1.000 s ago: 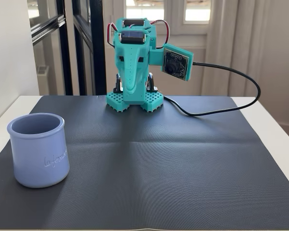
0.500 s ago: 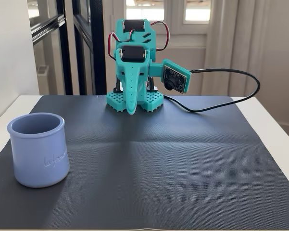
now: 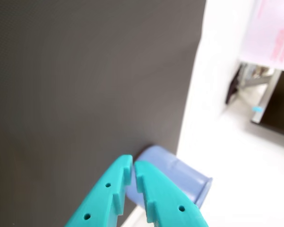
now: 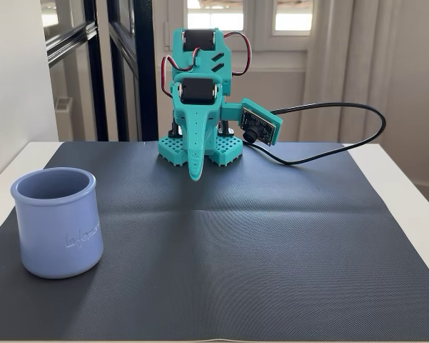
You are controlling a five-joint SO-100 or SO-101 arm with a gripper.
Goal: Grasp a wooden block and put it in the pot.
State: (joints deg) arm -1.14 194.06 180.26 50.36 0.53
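1. We are seeing the pot [image 4: 57,220] sitting on the left of the dark mat [image 4: 271,236] in the fixed view.
2. We are keeping our fingers [image 4: 195,171] pressed together, pinching nothing, pointing down at the back middle of the tabletop [image 4: 407,193].
3. We are not finding the wooden block anywhere.
4. We are thinking we could bump the pot while hunting for the block, because it is sitting just past our fingertips [image 3: 141,171] in the wrist view.
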